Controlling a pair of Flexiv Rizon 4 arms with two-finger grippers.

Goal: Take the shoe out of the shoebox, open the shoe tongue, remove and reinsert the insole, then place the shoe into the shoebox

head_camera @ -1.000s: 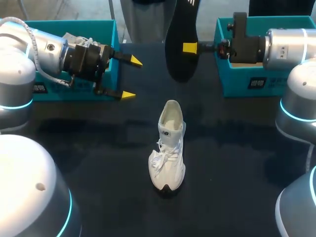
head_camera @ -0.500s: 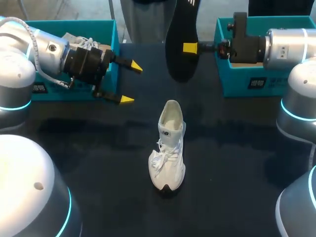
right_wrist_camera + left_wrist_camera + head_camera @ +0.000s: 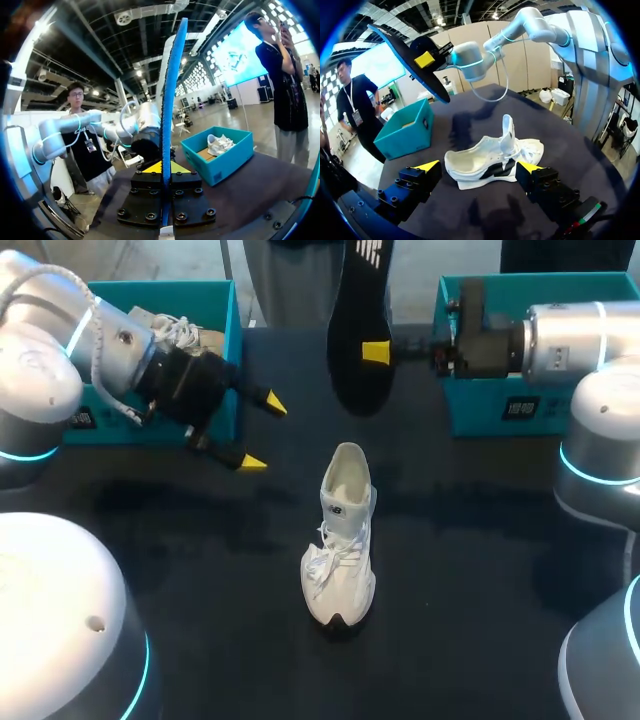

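Shoe [image 3: 340, 540]: out of the box, upright on its sole near the middle of the table [image 3: 480, 570], well apart from both grippers; tongue pulled up, mouth open.
Insole [image 3: 360, 330]: already out of the shoe; held on edge in the air over the far side of the table, beyond the heel.
Right gripper [image 3: 377, 352]: clamped on the insole, a yellow tip pressed to each face.
Left gripper [image 3: 260, 432]: jaws wide and empty, just in front of the left box, pointed toward the shoe.
Left shoebox [image 3: 140, 285]: at the far left of the table, a second shoe [image 3: 175, 330] inside.
Right shoebox [image 3: 500, 405]: at the far right, behind the right arm.
Done, judging by the layout: taking out, tongue opening, insole removal.
Left to do: insole reinsertion, then return of the shoe to a shoebox.
Likely next need: steadying the shoe with the free gripper, then lowering the insole into the open mouth.
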